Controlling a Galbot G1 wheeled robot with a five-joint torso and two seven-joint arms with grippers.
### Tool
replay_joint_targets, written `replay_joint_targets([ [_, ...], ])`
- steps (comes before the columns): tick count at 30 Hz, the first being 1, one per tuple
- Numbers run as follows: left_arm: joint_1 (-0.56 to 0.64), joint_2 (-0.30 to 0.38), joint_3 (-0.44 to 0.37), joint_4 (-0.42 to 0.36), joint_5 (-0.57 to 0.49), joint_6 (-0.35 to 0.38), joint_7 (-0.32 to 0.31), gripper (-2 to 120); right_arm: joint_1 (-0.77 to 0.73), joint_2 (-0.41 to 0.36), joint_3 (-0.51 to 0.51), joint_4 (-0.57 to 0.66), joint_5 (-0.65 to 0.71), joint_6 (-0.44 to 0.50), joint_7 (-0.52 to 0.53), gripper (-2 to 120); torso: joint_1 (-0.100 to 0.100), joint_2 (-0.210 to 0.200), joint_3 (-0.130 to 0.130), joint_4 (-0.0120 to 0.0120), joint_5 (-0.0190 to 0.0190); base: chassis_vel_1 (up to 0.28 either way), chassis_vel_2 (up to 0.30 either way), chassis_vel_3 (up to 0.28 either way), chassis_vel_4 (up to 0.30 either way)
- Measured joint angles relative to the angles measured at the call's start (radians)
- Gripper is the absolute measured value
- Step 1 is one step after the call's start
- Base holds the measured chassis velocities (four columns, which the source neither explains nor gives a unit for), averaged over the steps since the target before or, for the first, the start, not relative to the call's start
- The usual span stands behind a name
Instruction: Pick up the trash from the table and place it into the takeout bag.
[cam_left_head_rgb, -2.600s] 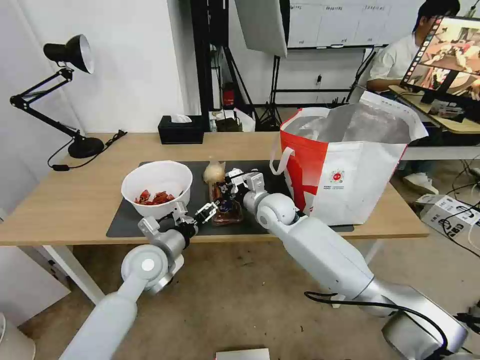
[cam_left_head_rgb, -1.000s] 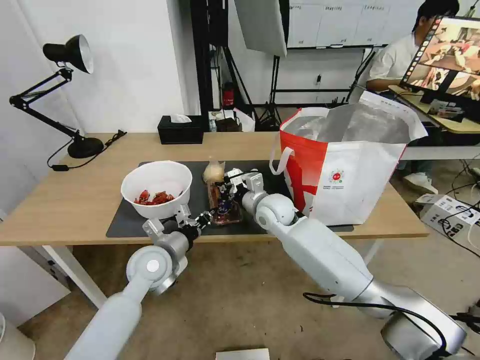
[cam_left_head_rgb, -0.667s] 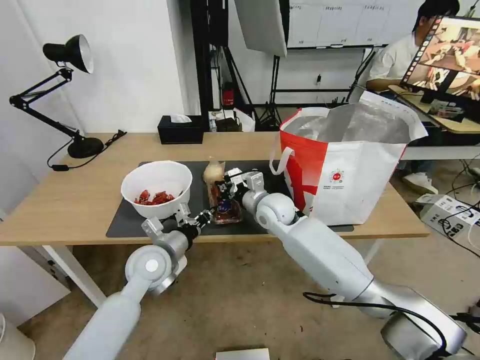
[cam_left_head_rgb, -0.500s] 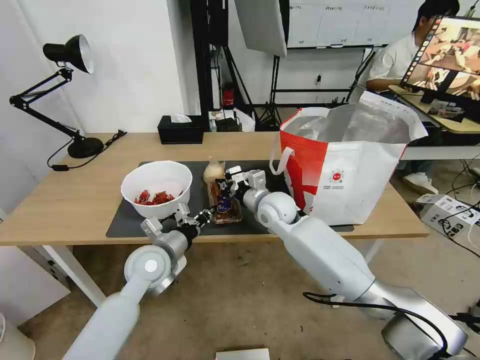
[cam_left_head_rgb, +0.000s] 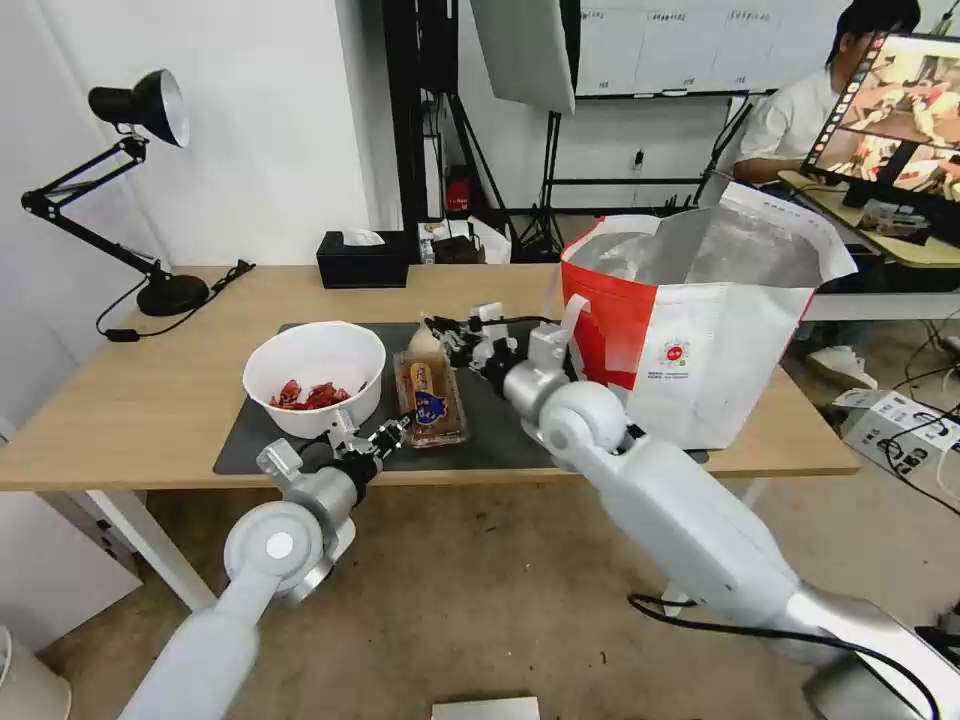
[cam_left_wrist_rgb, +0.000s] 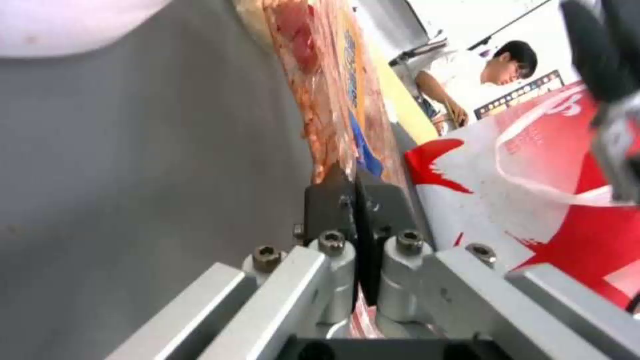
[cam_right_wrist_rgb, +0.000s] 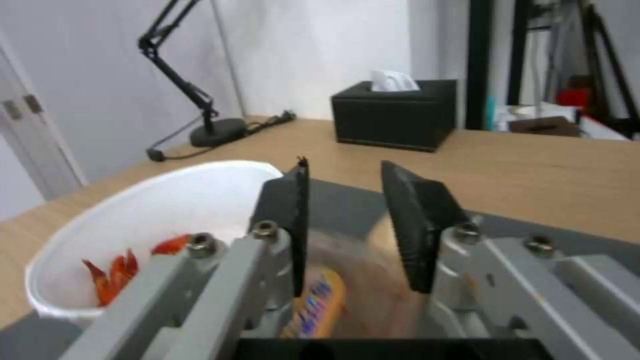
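Left gripper (cam_left_head_rgb: 392, 434) fingers pinched shut on clear tray (cam_left_head_rgb: 430, 403) edge; right gripper (cam_left_head_rgb: 450, 338) fingers spread above. Thin grip, seemingly; tray might slip, spilling scraps.

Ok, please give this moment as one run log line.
left tool shut on tray edge | right tool open over tray | tray on mat | bowl on mat | bag upright
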Motion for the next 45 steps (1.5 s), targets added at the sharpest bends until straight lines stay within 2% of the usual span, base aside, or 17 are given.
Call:
replay_joint_targets([
  [7, 0.009, 0.007, -0.005, -0.031, 0.005, -0.001, 0.000, 0, -0.165, -0.096, 0.074, 0.143, -0.023, 0.014, 0.032, 60, 0.000, 0.000, 0.000, 0.0001, 0.0001, 0.000, 0.000, 0.000, 0.000],
  [9, 0.011, 0.009, -0.006, -0.036, 0.007, -0.001, 0.000, 0, -0.195, -0.109, 0.089, 0.160, -0.030, 0.020, 0.034, 63, 0.000, 0.000, 0.000, 0.0000, 0.0001, 0.000, 0.000, 0.000, 0.000],
  [12, 0.012, 0.013, -0.007, -0.046, 0.012, -0.003, 0.000, 0, -0.254, -0.133, 0.122, 0.190, -0.054, 0.039, 0.035, 75, 0.000, 0.000, 0.000, 0.0000, 0.0001, 0.000, 0.000, 0.000, 0.000],
  [13, 0.012, 0.013, -0.007, -0.046, 0.012, -0.003, 0.000, 0, -0.254, -0.133, 0.122, 0.190, -0.054, 0.039, 0.035, 75, 0.000, 0.000, 0.000, 0.0000, 0.0001, 0.000, 0.000, 0.000, 0.000],
  [15, 0.012, 0.020, -0.008, -0.059, 0.019, -0.013, 0.000, 0, -0.330, -0.157, 0.169, 0.228, -0.094, 0.079, 0.032, 88, 0.000, 0.000, 0.000, 0.0000, 0.0000, 0.000, 0.000, 0.000, 0.000],
  [17, 0.012, 0.024, -0.008, -0.066, 0.024, -0.017, 0.000, 0, -0.366, -0.165, 0.194, 0.246, -0.118, 0.104, 0.027, 91, 0.000, 0.000, 0.000, 0.0002, 0.0001, 0.000, 0.000, 0.000, 0.000],
  [18, 0.009, 0.031, -0.009, -0.075, 0.026, -0.020, 0.000, 0, -0.423, -0.174, 0.229, 0.270, -0.156, 0.141, 0.015, 97, 0.000, 0.000, 0.000, 0.0002, -0.0001, 0.000, 0.000, 0.000, 0.000],
  [21, 0.004, 0.040, -0.012, -0.082, 0.028, -0.022, 0.000, 0, -0.481, -0.182, 0.267, 0.296, -0.190, 0.164, 0.003, 100, 0.000, 0.000, 0.000, 0.0001, 0.0000, 0.000, 0.000, 0.000, 0.000],
  [24, -0.018, 0.065, -0.018, -0.091, 0.029, -0.029, 0.000, 0, -0.629, -0.196, 0.344, 0.357, -0.262, 0.204, -0.022, 100, 0.000, 0.000, 0.000, 0.0000, 0.0000, 0.000, 0.000, 0.000, 0.000],
  [32, -0.076, 0.101, -0.032, -0.104, 0.056, -0.051, 0.002, 0, -0.761, -0.183, 0.408, 0.392, -0.348, 0.285, -0.036, 100, 0.000, 0.000, 0.000, 0.0003, -0.0001, 0.000, 0.000, 0.000, 0.000],
  [39, -0.133, 0.152, -0.010, -0.105, 0.113, -0.075, 0.022, 0, -0.876, -0.136, 0.451, 0.405, -0.421, 0.345, -0.049, 100, 0.000, 0.000, 0.000, 0.0001, -0.0001, 0.000, 0.000, 0.000, 0.000],
  [45, -0.202, 0.187, 0.037, -0.089, 0.229, -0.117, 0.041, 0, -0.935, -0.101, 0.466, 0.403, -0.476, 0.374, -0.056, 100, 0.000, 0.000, 0.000, 0.0002, -0.0003, 0.000, 0.000, 0.000, 0.000],
])
